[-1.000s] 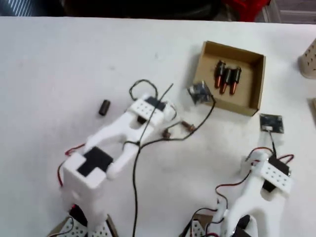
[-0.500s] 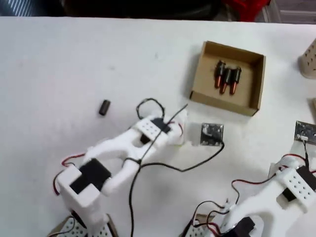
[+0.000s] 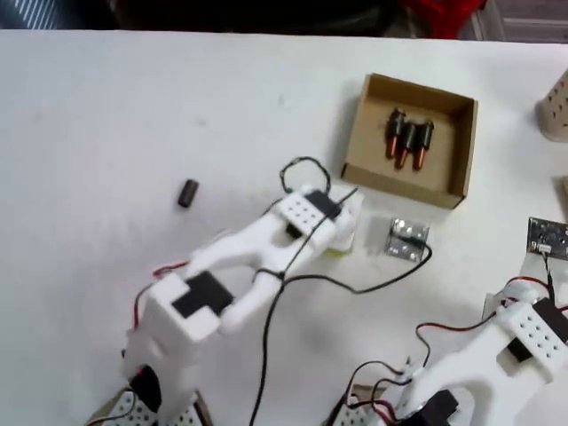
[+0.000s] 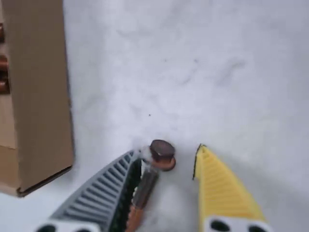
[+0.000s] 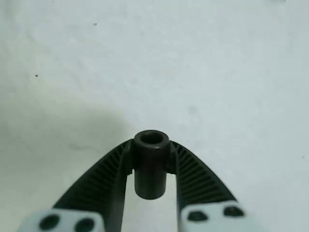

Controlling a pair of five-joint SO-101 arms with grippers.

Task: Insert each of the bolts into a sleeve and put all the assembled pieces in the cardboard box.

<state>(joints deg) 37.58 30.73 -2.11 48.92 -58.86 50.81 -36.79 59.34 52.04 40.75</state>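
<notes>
your left pincer [image 4: 169, 151] stands open, bolt [image 4: 147, 183] against one finger: it may roll away. right pincer [image 5: 150, 144] grips the sleeve [image 5: 150, 169]; misalignment would jam insertion.

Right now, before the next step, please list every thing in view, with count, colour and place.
cardboard box: 1, brown, far side of the table
assembled pieces: 3, copper and black, inside the cardboard box
loose sleeve: 1, black, lying alone on the table
held sleeve: 1, black, in the right gripper
bolt: 1, copper, beside the grey finger of the left gripper
perforated object: 1, beige, table's right edge
table: 1, white
left gripper: 1, grey and yellow, open, near the box
right gripper: 1, black, shut on the held sleeve
</notes>
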